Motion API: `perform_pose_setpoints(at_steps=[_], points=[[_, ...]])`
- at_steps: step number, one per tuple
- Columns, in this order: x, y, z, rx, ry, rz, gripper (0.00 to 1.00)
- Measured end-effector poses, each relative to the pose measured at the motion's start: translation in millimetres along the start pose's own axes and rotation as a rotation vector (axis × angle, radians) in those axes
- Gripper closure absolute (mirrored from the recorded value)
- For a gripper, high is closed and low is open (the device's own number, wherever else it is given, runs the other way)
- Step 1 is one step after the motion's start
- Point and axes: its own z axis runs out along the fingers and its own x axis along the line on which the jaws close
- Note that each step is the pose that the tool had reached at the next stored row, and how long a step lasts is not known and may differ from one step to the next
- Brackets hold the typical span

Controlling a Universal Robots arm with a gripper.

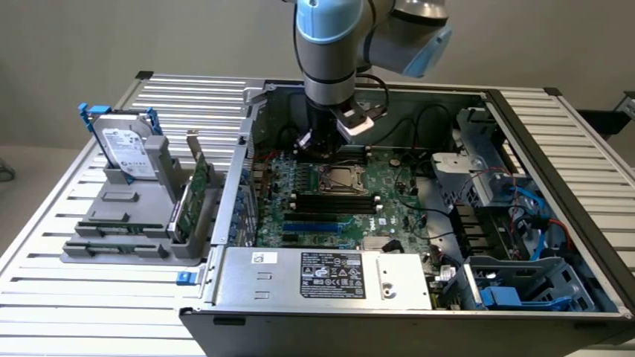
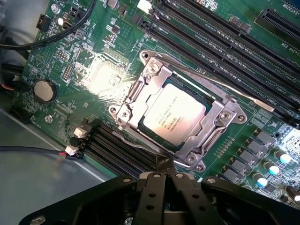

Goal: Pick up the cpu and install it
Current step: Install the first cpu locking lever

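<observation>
The cpu (image 2: 172, 114) is a small square chip with a dull silver top. It lies flat in the motherboard socket (image 2: 220, 123), with the metal retention frame down around its edges. In the exterior view the cpu (image 1: 340, 177) sits mid-board inside the open computer case (image 1: 347, 327). My gripper (image 2: 165, 165) is shut with nothing between its black fingers, and the tips hover just off one corner of the socket frame. My gripper (image 1: 312, 145) hangs from the blue-grey arm over the board, just behind the socket.
Black memory slots (image 2: 220, 51) flank the socket, and a black cable (image 2: 56, 35) crosses the board. On the exterior view's left, a grey holder (image 1: 119, 223) carries an upright hard drive (image 1: 129, 149) and a green card (image 1: 198, 186). The power supply (image 1: 328, 275) fills the case front; a drive cage (image 1: 516, 245) stands on the exterior view's right.
</observation>
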Motion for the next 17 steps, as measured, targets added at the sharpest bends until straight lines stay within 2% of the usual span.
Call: perform_pose_setpoints(at_steps=[9, 17], points=[[1.8, -0.8, 0.8, -0.0014, -0.0006, 0.000, 0.89], [2.9, -0.7, 1.6, -0.0051, -0.0030, 0.000, 0.89]])
